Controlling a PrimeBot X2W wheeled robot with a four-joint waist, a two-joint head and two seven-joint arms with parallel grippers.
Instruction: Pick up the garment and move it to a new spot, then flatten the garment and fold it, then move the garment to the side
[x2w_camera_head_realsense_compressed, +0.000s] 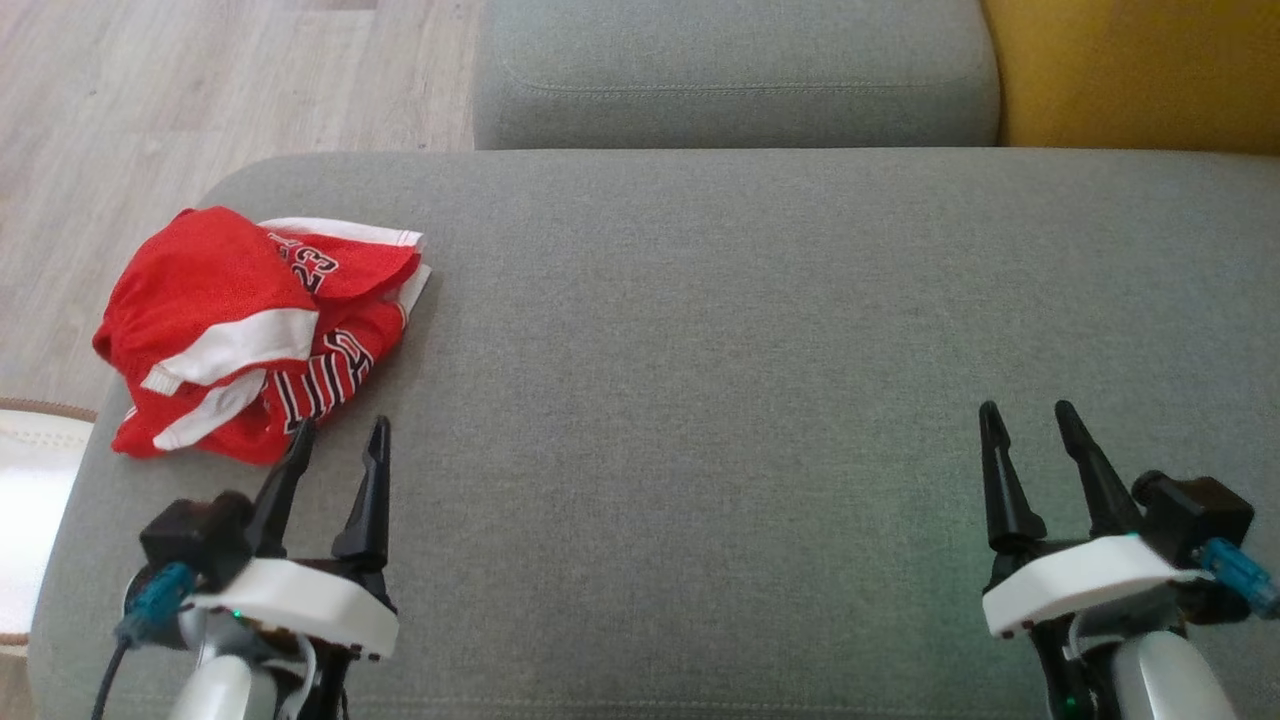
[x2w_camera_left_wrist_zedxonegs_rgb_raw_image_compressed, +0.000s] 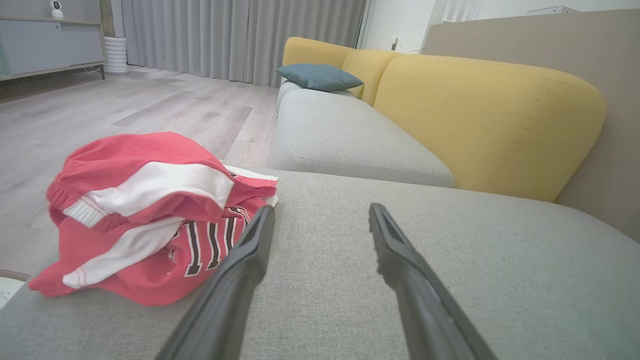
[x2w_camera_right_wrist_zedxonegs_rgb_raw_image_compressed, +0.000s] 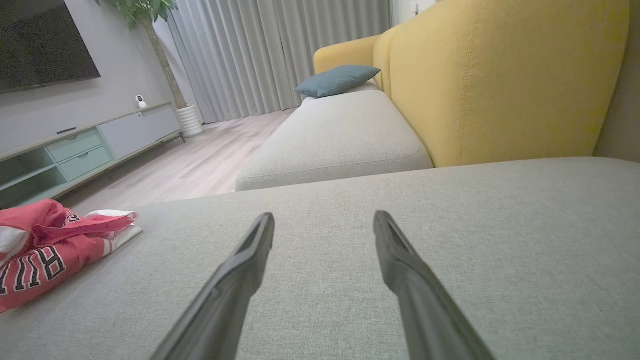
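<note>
Red/white garment (x2w_camera_head_realsense_compressed: 250, 335) crumpled in a heap on grey sofa seat (x2w_camera_head_realsense_compressed: 700, 400), far L edge by the floor. L gripper (x2w_camera_head_realsense_compressed: 342, 428) just beside heap, fingers apart, holding nothing; one tip at garment's near hem, contact unclear. R gripper (x2w_camera_head_realsense_compressed: 1027, 410) well apart over bare cushion, fingers apart too. Blue pillow (x2w_camera_left_wrist_zedxonegs_rgb_raw_image_compressed: 320, 76) on next seat, against yellow backrest (x2w_camera_left_wrist_zedxonegs_rgb_raw_image_compressed: 480, 120).
</note>
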